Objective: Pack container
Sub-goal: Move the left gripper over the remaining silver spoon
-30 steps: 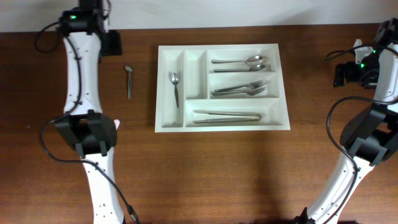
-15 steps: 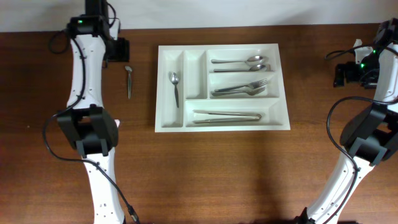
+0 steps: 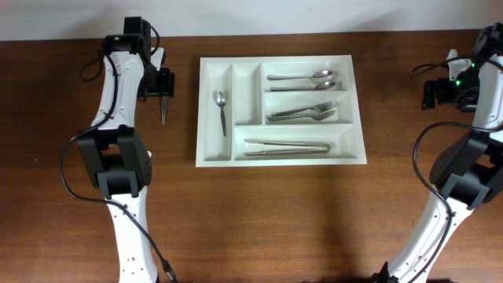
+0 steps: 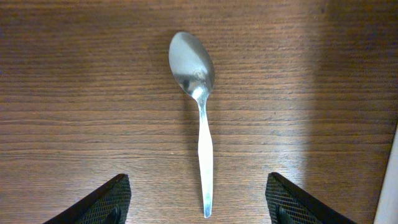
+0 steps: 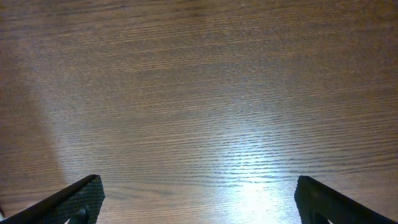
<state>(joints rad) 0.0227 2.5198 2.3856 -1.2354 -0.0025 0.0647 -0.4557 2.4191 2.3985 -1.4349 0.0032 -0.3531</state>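
Wooden table (image 3: 275,204), top view: my left gripper (image 3: 163,83) hangs with jaws spread over a loose spoon (image 4: 194,68), just left of the white container (image 3: 206,118) at mid-table, which holds sorted cutlery (image 3: 302,115). My right gripper (image 3: 431,93), spread wide, holds nothing near the right edge.

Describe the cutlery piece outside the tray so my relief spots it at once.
Start at the white cutlery tray in the middle of the wooden table. On the wood beside it, under the left gripper, lies one small spoon. It alone is outside the tray; all other cutlery sits in compartments.
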